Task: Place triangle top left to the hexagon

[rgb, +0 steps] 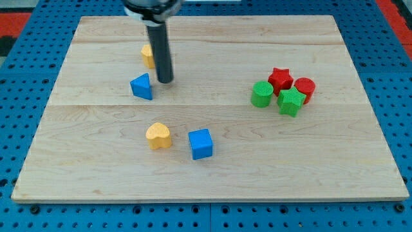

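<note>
The rod's tip (165, 81) sits just right of the blue triangle (142, 86), maybe touching, on the bench (206, 167). The rod hides the right part of a yellow block (148, 55), shape unclear. The tool has no jaws, grips nothing.

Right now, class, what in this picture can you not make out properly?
- Yellow block, camera view: partly hidden behind the rod, so its shape is unclear.
- Arm above the rod: cut off by the view's top edge.
- My tip beside the blue triangle: contact cannot be told.
</note>
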`<state>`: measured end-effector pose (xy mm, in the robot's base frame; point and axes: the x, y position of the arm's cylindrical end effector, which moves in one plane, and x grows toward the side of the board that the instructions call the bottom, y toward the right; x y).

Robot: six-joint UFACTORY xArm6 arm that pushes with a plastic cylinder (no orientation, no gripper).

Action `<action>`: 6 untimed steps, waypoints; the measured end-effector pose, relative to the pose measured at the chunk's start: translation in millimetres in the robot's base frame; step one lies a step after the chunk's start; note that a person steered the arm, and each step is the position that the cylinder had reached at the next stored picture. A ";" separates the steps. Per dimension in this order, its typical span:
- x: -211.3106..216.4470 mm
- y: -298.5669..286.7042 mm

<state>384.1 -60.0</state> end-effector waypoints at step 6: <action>-39.2 -137.7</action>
